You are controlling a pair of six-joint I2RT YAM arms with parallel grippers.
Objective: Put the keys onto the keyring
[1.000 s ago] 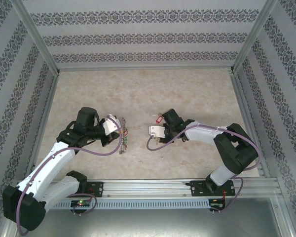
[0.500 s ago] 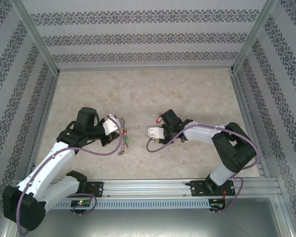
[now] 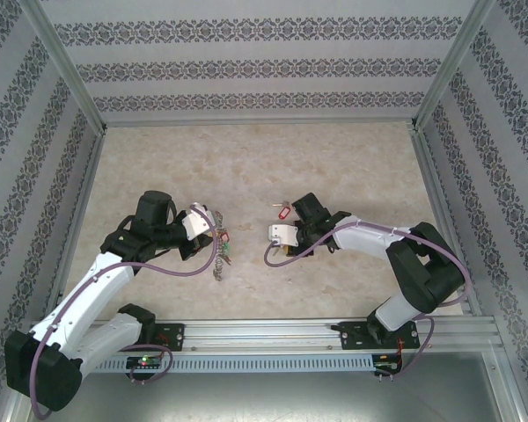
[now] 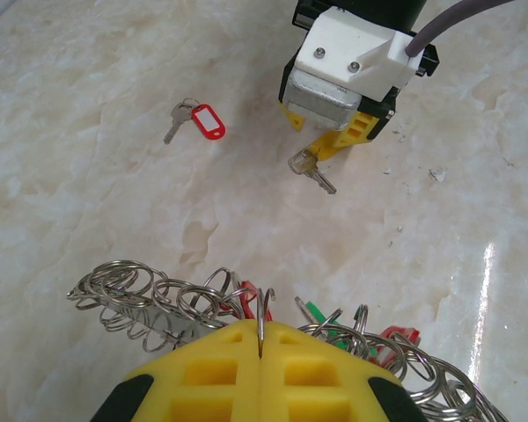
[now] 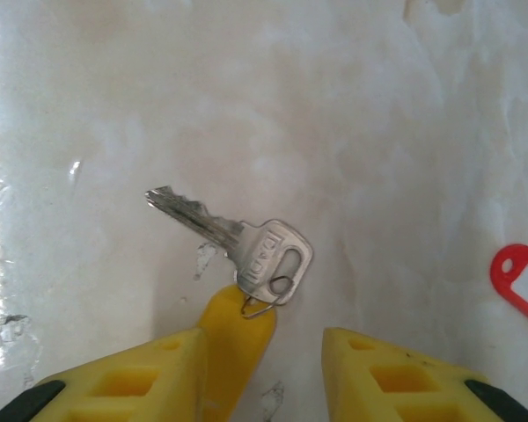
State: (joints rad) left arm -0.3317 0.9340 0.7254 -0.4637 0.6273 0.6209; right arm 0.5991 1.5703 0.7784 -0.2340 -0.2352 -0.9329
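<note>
My left gripper is shut on a thin wire of the keyring, a bundle of small steel rings with red and green tags, and holds it well above the table. My right gripper stands open, low over the marble. A silver key lies flat just ahead of its fingers. This key's yellow tag lies against the left finger, not pinched. From the left wrist, the same key lies under the right gripper. A second key with a red tag lies apart, at the right edge.
The marble tabletop is walled by patterned panels at the back and sides. A metal rail runs along the near edge. Small white flecks lie on the surface near the right gripper.
The right gripper nudged slightly right and back, and its jaws stand a little wider. The left gripper keeps its hold on the keyring, which hangs almost where it was.
</note>
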